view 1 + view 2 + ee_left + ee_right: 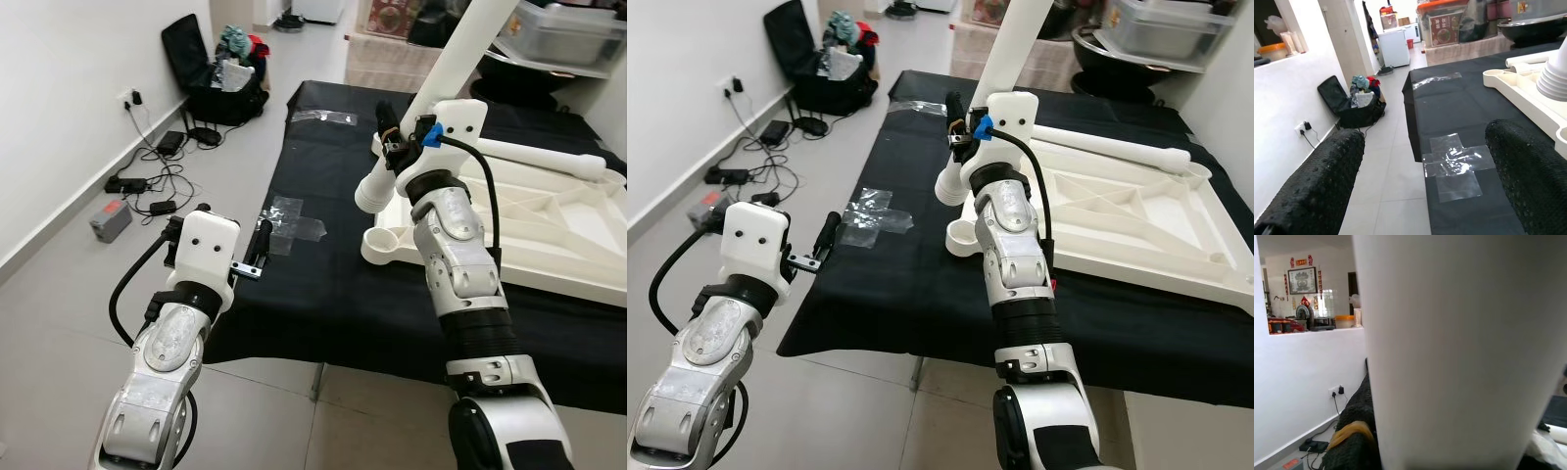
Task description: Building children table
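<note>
My right gripper (pixel 390 137) is closed around a white table leg (pixel 465 49), gripping it near its lower end — the leg slants up and away from me, its ribbed foot (pixel 371 192) hanging just above the round corner socket (pixel 385 240) of the upturned white tabletop (pixel 549 230). In the right wrist view the leg (pixel 1459 347) sits hard against one black finger (pixel 1352 440). My left gripper (pixel 257 250) hovers at the near edge of the black-covered table (pixel 323 304), fingers (pixel 1317 186) spread wide and holding nothing, with a cross of clear tape (pixel 1454 164) on the cloth just ahead of it. A second leg (pixel 544 157) lies flat across the tabletop's far side. Off to my left on the floor are cables (pixel 147 176) and an open black bag (pixel 211 73).

The step, as I judge it, is seating this leg in that corner socket. To do it well I should bring the leg upright first, centre the foot over the socket, then press straight down — entering tilted would likely jam it or push the tabletop along the cloth. My free left gripper could steady the tabletop's near rim.
</note>
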`<state>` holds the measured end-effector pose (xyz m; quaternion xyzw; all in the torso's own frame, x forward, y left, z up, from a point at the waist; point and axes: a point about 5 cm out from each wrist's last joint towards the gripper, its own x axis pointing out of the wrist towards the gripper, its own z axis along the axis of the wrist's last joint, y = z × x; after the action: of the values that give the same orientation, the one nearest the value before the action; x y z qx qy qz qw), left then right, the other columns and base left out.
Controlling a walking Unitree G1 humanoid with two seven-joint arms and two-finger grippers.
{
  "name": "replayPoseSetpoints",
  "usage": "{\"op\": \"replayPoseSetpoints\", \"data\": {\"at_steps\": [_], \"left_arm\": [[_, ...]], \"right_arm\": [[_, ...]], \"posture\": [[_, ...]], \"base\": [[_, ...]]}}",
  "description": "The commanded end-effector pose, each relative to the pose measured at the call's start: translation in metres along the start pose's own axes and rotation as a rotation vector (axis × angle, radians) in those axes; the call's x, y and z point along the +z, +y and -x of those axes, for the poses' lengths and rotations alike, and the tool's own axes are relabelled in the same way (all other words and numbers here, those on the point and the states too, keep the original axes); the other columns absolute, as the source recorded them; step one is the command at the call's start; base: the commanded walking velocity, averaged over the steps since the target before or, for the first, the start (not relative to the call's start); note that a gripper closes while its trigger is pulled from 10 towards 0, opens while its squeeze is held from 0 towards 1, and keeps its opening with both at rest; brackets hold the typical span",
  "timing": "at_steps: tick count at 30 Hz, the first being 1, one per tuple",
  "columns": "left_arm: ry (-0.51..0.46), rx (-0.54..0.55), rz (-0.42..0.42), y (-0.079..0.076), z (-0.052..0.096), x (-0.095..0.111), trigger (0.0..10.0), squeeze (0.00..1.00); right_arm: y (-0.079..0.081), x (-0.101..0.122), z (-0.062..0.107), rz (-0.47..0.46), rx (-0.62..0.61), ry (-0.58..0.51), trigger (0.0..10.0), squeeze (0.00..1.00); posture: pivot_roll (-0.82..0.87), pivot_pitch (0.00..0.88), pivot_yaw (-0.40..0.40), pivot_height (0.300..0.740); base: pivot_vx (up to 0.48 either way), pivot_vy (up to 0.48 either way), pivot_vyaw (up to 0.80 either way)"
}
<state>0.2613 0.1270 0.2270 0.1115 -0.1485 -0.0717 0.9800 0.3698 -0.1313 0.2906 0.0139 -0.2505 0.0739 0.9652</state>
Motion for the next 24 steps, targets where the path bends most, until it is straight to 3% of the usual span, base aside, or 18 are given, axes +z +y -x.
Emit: {"op": "replayPoseSetpoints", "data": {"at_steps": [1, 24], "left_arm": [[-0.004, 0.0, -0.005, -0.0004, -0.0017, -0.0002, 10.0, 0.0], [0.012, -0.004, 0.002, -0.0024, -0.0033, -0.0049, 10.0, 0.0]], "right_arm": [[-0.0022, 0.0028, 0.001, 0.002, -0.016, -0.018, 10.0, 0.0], [0.0015, -0.0023, 0.0051, -0.059, -0.012, 0.019, 10.0, 0.0]], "posture": [[0.09, 0.077, -0.082, 0.74], [0.09, 0.088, -0.079, 0.74]], "base": [[0.0, 0.0, 0.0], [0.245, 0.0, 0.0]]}}
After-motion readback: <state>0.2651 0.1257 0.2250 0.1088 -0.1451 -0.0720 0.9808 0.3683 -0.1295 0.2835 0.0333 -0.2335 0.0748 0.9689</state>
